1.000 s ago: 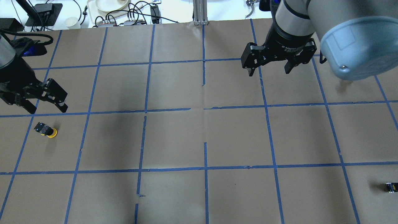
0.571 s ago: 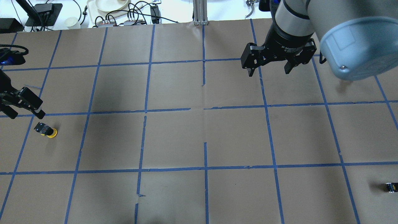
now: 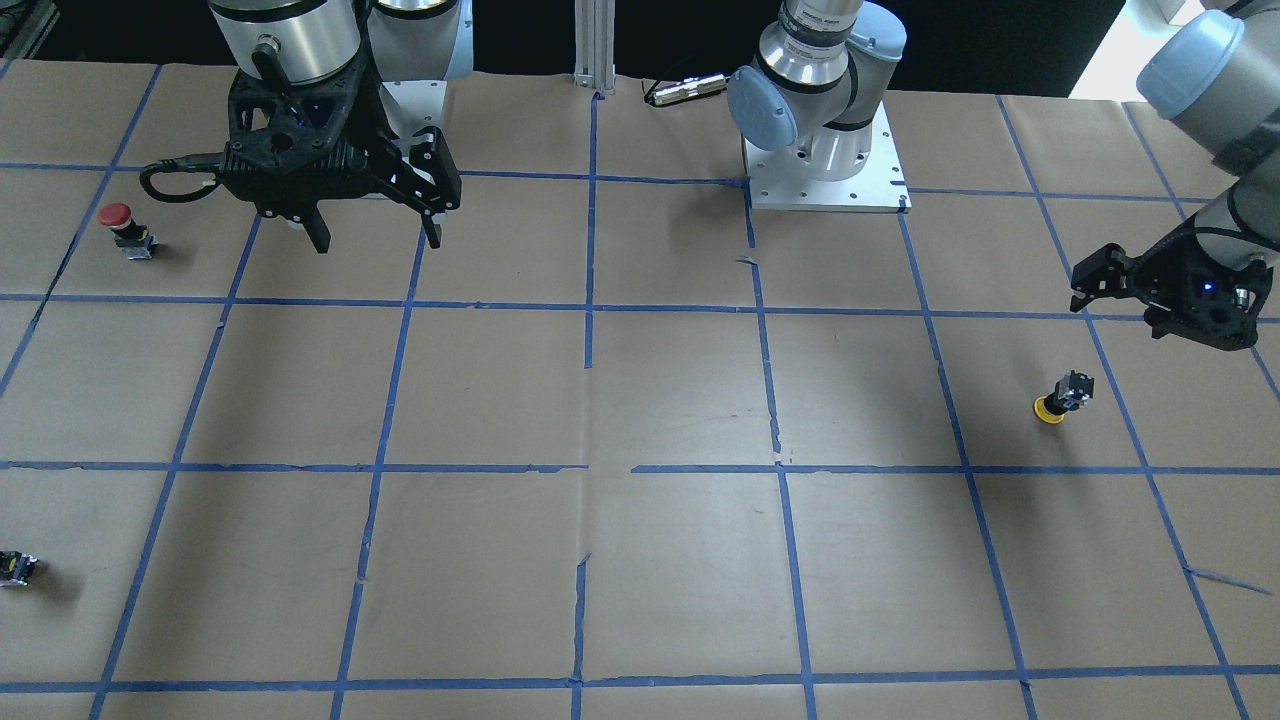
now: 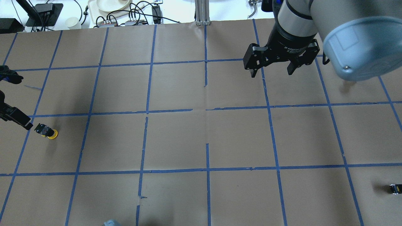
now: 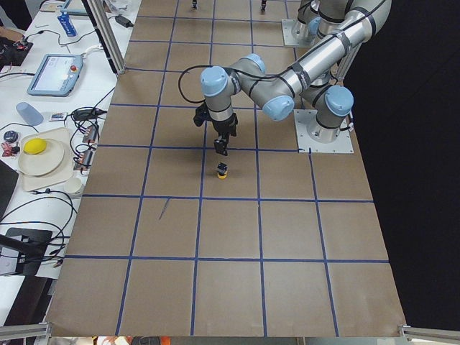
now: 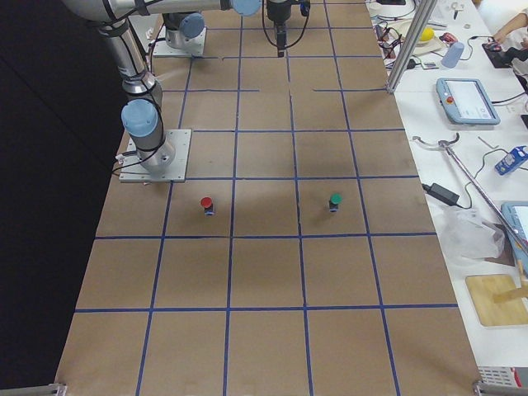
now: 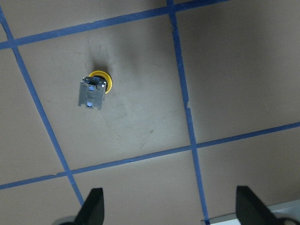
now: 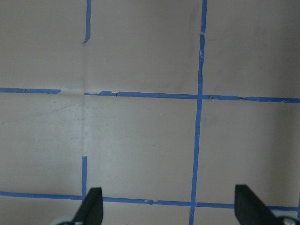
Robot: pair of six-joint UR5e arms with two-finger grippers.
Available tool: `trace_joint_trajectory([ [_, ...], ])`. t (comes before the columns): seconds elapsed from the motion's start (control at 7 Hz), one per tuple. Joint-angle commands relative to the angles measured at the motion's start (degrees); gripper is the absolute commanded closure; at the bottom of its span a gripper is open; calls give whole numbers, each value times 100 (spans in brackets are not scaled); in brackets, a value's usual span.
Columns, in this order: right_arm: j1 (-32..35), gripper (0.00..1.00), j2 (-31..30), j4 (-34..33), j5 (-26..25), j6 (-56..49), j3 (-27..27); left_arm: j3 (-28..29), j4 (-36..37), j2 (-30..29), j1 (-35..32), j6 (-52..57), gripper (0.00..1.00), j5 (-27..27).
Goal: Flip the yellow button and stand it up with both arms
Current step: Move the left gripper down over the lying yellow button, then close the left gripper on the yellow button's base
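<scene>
The yellow button [image 4: 47, 131] rests cap-down on the brown paper at the far left, with its black-grey base up and tilted. It also shows in the front view [image 3: 1062, 397], the left side view [image 5: 222, 171] and the left wrist view [image 7: 93, 90]. My left gripper [image 7: 171, 213] is open and empty and hovers well above the button. In the overhead view one of its fingers [image 4: 19, 118] shows at the left edge, just left of the button's base. My right gripper [image 4: 271, 72] is open and empty, high over the far right of the table, far from the button.
A red-capped button [image 3: 118, 222] and a green-capped one [image 6: 335, 200] stand on the robot's right half. A small dark block with a yellow spot [image 4: 395, 189] lies near the right edge. Cables and a plate [image 4: 110, 4] lie beyond the far edge.
My left gripper has moved left and toward the near side, mostly out of the overhead view, ending still high above the table. The button and the right arm have not moved.
</scene>
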Motion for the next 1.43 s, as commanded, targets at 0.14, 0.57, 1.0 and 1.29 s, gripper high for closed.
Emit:
trace_joint_trajectory([
  [0.14, -7, 0, 0, 10, 0, -1, -1, -694, 945, -136, 127, 214, 1, -38],
  [0.57, -24, 0, 0, 10, 0, -1, -1, -598, 1789, -767, 137, 240, 1, -47],
  [1.0, -7, 0, 0, -7, 0, -1, -1, -659, 1781, -892, 137, 240, 9, -231],
  [1.29, 2, 0, 0, 19, 0, -1, -1, -659, 1728, -919, 137, 240, 30, -232],
])
